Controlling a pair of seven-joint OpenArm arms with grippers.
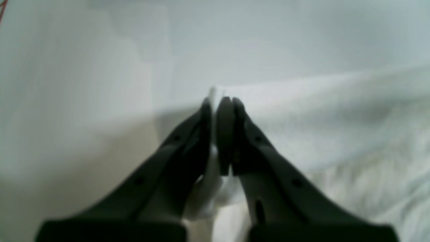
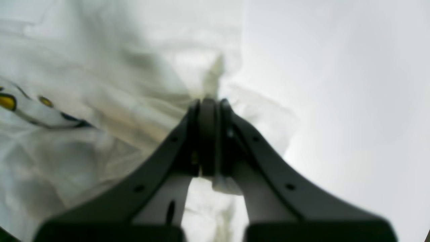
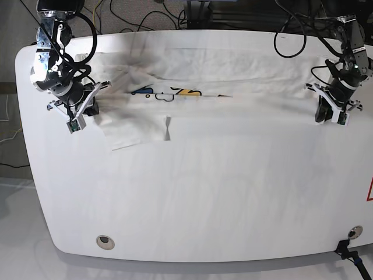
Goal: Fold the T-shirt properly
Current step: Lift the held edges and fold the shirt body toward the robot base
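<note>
The white T-shirt (image 3: 233, 73) lies stretched in a long band across the far half of the table, with a strip of its colourful print (image 3: 175, 91) showing at a fold. One sleeve (image 3: 131, 131) sticks out toward the front on the left. My right gripper (image 3: 77, 118) is at the shirt's left end, and in the right wrist view it (image 2: 208, 101) is shut on bunched white cloth (image 2: 100, 101). My left gripper (image 3: 330, 115) is at the right end, and in the left wrist view it (image 1: 220, 101) is shut on a fabric edge (image 1: 336, 111).
The white table (image 3: 204, 204) reaches well in front of the shirt. A round hole (image 3: 104, 240) sits near its front left corner, and a red mark (image 3: 369, 189) shows at the right edge. Black cables (image 3: 145, 11) hang behind the table's far edge.
</note>
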